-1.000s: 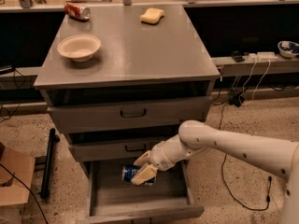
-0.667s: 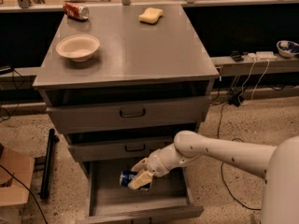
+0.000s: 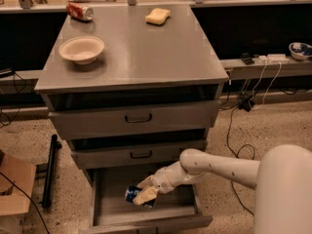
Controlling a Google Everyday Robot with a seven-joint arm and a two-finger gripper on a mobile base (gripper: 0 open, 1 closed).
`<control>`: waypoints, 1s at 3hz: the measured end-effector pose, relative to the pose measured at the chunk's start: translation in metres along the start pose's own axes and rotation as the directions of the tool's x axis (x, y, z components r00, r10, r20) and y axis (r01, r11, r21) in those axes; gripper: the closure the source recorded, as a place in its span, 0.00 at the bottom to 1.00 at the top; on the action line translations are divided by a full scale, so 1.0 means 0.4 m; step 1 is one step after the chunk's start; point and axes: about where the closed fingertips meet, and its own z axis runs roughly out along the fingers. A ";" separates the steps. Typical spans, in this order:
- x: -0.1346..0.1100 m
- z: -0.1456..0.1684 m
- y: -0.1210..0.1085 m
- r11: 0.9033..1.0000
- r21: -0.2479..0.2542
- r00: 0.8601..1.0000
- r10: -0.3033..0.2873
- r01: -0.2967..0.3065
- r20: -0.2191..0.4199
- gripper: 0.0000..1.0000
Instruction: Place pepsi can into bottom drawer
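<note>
I see the small dark blue pepsi can [image 3: 131, 195] low inside the open grey bottom drawer [image 3: 146, 222], left of centre, tipped over, long axis roughly left-right; the gripper [image 3: 144, 192] has its tan fingers [image 3: 145, 197] clamped on it.

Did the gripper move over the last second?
Yes. The gripper, holding the pepsi can, has sunk lower and slightly left, farther below the middle drawer's handle, into the open bottom drawer.
</note>
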 end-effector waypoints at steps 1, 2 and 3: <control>0.008 0.050 -0.022 1.000 -0.009 1.000 -0.012 0.012 -0.018 1.00; 0.016 0.146 -0.059 0.998 -0.052 0.998 -0.045 0.043 -0.046 1.00; 0.057 0.254 -0.128 0.997 -0.075 0.998 -0.031 0.026 -0.061 1.00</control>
